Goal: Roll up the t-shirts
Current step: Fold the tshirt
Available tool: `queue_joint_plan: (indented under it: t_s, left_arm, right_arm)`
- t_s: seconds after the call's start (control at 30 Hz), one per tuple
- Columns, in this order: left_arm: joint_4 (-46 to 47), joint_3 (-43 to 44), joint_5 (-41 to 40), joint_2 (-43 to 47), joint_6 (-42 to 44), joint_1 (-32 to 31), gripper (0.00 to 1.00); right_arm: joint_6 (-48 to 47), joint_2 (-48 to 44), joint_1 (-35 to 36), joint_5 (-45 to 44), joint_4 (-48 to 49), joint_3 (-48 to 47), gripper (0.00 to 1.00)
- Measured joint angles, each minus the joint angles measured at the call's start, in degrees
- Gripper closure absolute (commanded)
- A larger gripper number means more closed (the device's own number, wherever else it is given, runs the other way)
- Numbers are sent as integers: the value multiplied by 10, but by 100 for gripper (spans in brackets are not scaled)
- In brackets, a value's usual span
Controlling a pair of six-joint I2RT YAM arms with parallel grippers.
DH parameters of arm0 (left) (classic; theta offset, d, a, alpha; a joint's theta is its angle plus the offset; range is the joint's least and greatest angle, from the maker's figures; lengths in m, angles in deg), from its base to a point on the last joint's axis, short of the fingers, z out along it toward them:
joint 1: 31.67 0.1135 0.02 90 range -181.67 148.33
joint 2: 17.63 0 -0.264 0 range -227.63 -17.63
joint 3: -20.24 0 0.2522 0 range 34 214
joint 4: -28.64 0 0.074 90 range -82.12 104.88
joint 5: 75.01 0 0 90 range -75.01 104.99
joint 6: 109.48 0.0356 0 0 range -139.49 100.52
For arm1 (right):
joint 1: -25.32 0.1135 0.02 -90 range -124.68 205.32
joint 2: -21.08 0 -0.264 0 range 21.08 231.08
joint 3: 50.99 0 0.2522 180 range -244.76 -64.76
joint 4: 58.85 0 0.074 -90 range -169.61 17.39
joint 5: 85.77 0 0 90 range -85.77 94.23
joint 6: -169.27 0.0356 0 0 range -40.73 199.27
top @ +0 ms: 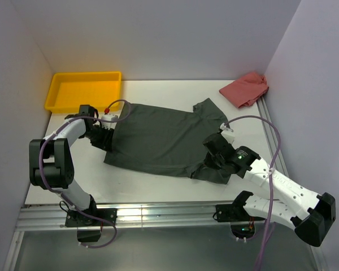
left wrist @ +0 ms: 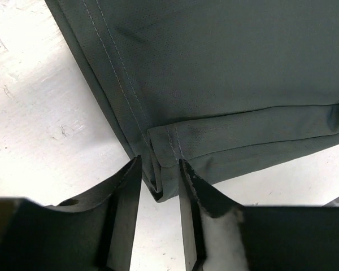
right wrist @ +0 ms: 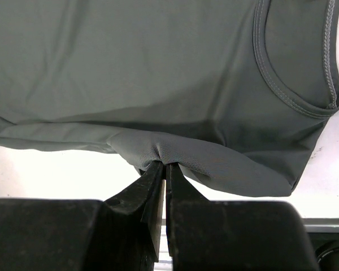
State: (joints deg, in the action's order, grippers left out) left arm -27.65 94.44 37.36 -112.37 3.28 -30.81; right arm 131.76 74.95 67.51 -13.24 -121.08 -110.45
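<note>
Lying spread across the middle of the tabletop [top: 158, 189]: one charcoal-grey t-shirt [top: 158, 138], hem to the left, collar [right wrist: 288, 93] to the right.

Material: thin knit, limp, light. Judged to drape and crease at any pull, with no stiffness to keep a roll in shape by itself. The surface looks matt and not slippery. Not fragile.

Condition: mostly flat. The near long edge is folded over on itself, and the near right sleeve area is rumpled.

Holds: the double-stitched hem [left wrist: 137, 101] and folded edges are judged the best purchase, since the stacked layers give the fingers more bulk than a single ply.

Left hand [left wrist: 158, 169]: at the near left corner, fingers partly open at the folded hem corner, with fabric and bare table showing in the gap between them.

Right hand [right wrist: 163, 165]: at the near edge below the collar, fingers pinched almost together on a small tented fold of cloth.

Handling note: with both holds on one edge, uneven pull would likely skew the roll.

Surroundings: yellow tray [top: 82, 104] at the far left, near the shirt but not touching it; crumpled pink cloth [top: 246, 89] at the far right corner, well apart.
</note>
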Motion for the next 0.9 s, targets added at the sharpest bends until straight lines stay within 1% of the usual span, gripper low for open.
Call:
queue_joint_plan:
  t_s: [0.4, 0.73, 0.9]
  left_arm:
    - [-2, -2, 0, 16, 3, 0, 63]
    - [-4, -30, 2, 15, 5, -1, 63]
    - [-2, -35, 2, 15, 5, -17, 65]
  right_arm:
    - [-1, -1, -1, 6, 14, 12, 94]
    - [-3, -1, -1, 6, 15, 12, 94]
    - [-5, -1, -1, 6, 18, 13, 94]
